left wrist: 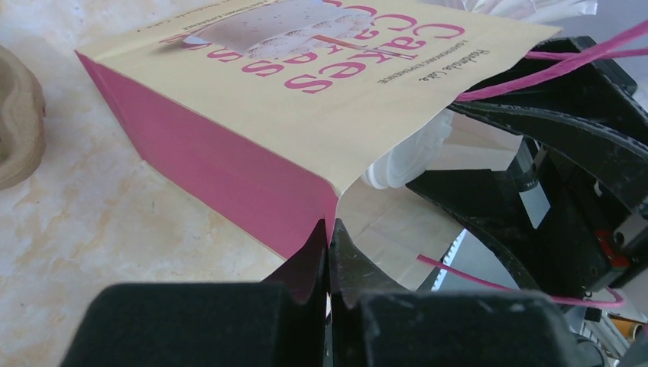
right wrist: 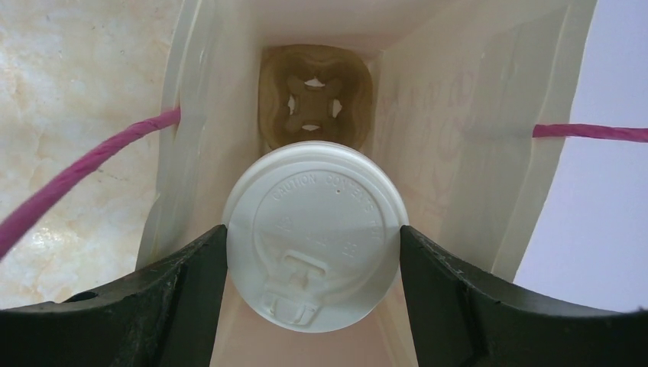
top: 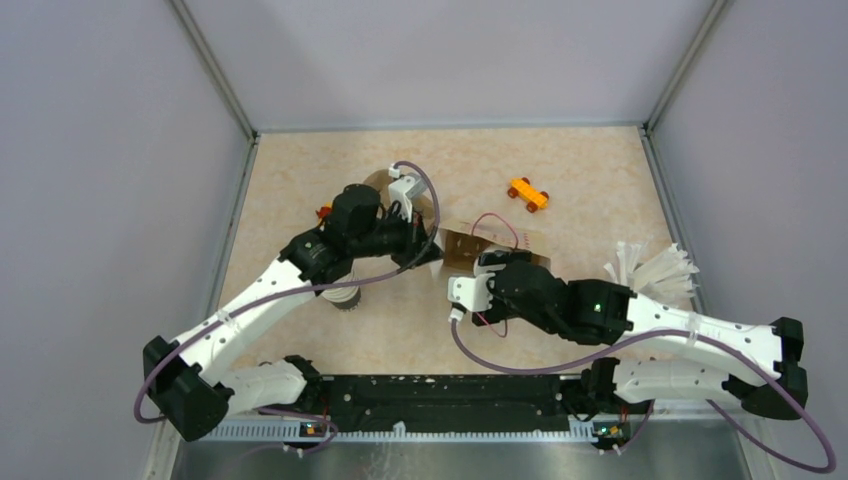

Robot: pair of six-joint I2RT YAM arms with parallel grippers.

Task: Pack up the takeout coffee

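Observation:
The takeout coffee (right wrist: 313,229), a white cup with a round white plastic lid, sits between the fingers (right wrist: 200,264) of my right gripper (right wrist: 314,238), which press on both sides of the lid. It is inside the mouth of a cream paper bag (right wrist: 458,130) with pink string handles. A brown cardboard cup holder (right wrist: 315,95) lies at the bag's far end. My left gripper (left wrist: 328,229) is shut on the bag's (left wrist: 306,99) open edge at its pink side. From above, both grippers meet at the bag (top: 462,250).
An orange toy car (top: 527,193) sits at the back right. A cup bristling with white sticks (top: 655,268) stands at the right. A stack of cups (top: 345,297) shows under the left arm. A brown cardboard tray (left wrist: 15,122) lies behind it.

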